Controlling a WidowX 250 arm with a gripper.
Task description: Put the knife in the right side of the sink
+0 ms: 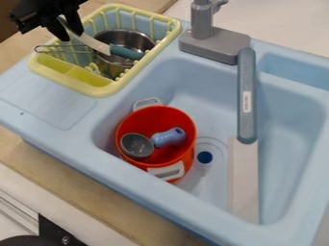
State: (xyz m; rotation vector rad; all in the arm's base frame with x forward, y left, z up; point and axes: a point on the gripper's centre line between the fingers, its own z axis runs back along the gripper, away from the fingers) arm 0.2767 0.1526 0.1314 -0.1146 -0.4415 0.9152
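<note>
- Gripper (69,36): at the upper left, over the far-left part of the dish rack; its fingers are drawn in narrow around the pale blade of the knife (95,45).
- Knife: slanting over the dish rack, its teal handle (126,52) pointing right, across the metal pot (122,37).
- Yellow-green dish rack (97,91): on the sink's upper left corner, with the metal pot inside.
- Wire utensil (64,49): thin loops reaching across the rack's left edge.
- Orange-red pot (160,115): in the left part of the blue sink (109,153), with pale handles; inside lie a grey round-headed utensil (137,145) and a light blue piece (170,137), side by side.
- Dark blue drain (204,157): just right of the orange-red pot.
- Grey faucet base (215,44): on the sink's back edge.
- Long blue-grey bar (246,115): extending from beside the faucet base towards a pale flat panel (244,180) in the sink.
</note>
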